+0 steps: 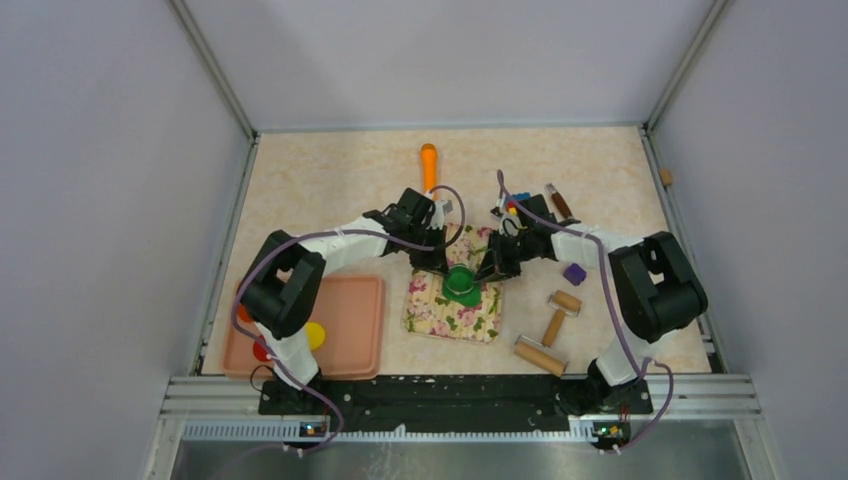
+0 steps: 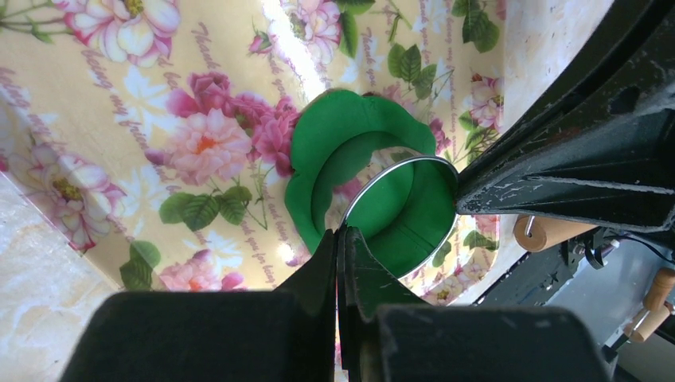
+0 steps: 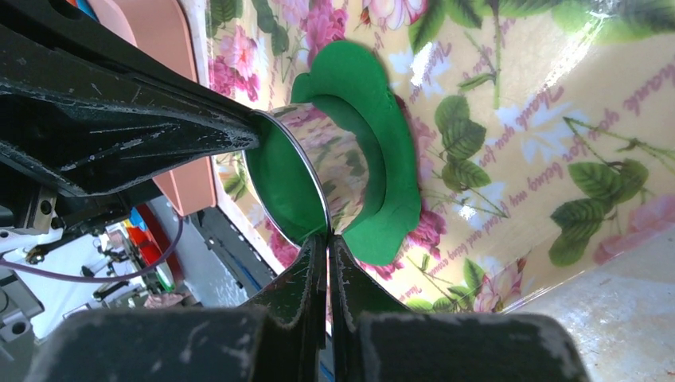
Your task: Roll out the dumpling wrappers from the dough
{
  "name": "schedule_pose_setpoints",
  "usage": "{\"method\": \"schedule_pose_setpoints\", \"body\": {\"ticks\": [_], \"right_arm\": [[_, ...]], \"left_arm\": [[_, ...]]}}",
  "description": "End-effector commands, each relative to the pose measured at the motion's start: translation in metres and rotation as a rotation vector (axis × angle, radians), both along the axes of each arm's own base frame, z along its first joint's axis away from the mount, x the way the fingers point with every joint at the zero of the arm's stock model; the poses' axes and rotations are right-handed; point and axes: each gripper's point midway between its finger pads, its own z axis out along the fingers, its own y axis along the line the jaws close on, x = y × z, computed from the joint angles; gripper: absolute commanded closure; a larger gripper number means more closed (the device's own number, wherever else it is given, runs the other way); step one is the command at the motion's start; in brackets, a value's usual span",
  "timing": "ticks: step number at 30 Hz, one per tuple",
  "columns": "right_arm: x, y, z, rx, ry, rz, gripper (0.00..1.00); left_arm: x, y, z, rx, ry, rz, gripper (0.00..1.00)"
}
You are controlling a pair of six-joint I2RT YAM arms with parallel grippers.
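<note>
Setting: robotics lab test cell, not a kitchen. Beige stone-pattern tabletop boxed in by plain pale wall panels on aluminium frame posts. Left arm and right arm bolted to a black base plate along a metal rail. Staged props: floral mat, pink tray, wooden rolling pins.
</note>
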Motion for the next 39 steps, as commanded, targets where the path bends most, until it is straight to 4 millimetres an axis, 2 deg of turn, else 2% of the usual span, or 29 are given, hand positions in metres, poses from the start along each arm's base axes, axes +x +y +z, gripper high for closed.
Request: {"method": "schedule_pose_setpoints", "body": {"ticks": [1, 13, 17, 22, 24, 27, 30, 32, 33, 36, 39], "right_arm": [[-0.005, -0.015, -0.035, -0.135, -0.005, 0.027, 1.0], [-0.019, -0.063, -0.078, -0.399, 0.0, 0.014, 1.0], [-0.025, -0.067, -0.084, -0.416, 0.011, 0.018, 1.0], [-0.021, -0.065, -0.083, -0.405, -0.001, 0.023, 1.0], [-0.017, -0.054, -0.074, -0.347, -0.02, 0.045, 1.0], [-0.002, -0.036, -0.046, -0.251, -0.088, 0.08, 1.0], [0.009, -0.022, -0.01, -0.174, -0.159, 0.125, 1.0], [0.013, -0.018, 0.011, -0.146, -0.199, 0.145, 0.92], [0.014, -0.016, 0.02, -0.134, -0.209, 0.159, 0.86], [0.02, -0.014, 0.041, -0.12, -0.256, 0.176, 0.72], [0.028, -0.013, 0.048, -0.114, -0.3, 0.19, 0.65]], "left_arm": [[0.008, 0.016, -0.03, 0.048, -0.089, 0.035, 1.0], [0.009, 0.03, -0.058, 0.067, -0.191, 0.043, 1.0], [0.008, 0.034, -0.066, 0.073, -0.21, 0.038, 1.0], [0.004, 0.037, -0.072, 0.077, -0.209, 0.038, 1.0], [0.009, 0.032, -0.059, 0.051, -0.222, 0.044, 1.0], [0.026, 0.02, -0.016, -0.01, -0.302, 0.049, 0.99], [0.034, 0.014, 0.025, -0.051, -0.355, 0.041, 0.78], [0.039, 0.011, 0.051, -0.076, -0.392, 0.047, 0.64], [0.04, 0.01, 0.061, -0.085, -0.403, 0.049, 0.6], [0.039, 0.013, 0.078, -0.093, -0.396, 0.089, 0.51], [0.025, 0.015, 0.069, -0.093, -0.295, 0.122, 0.49]]}}
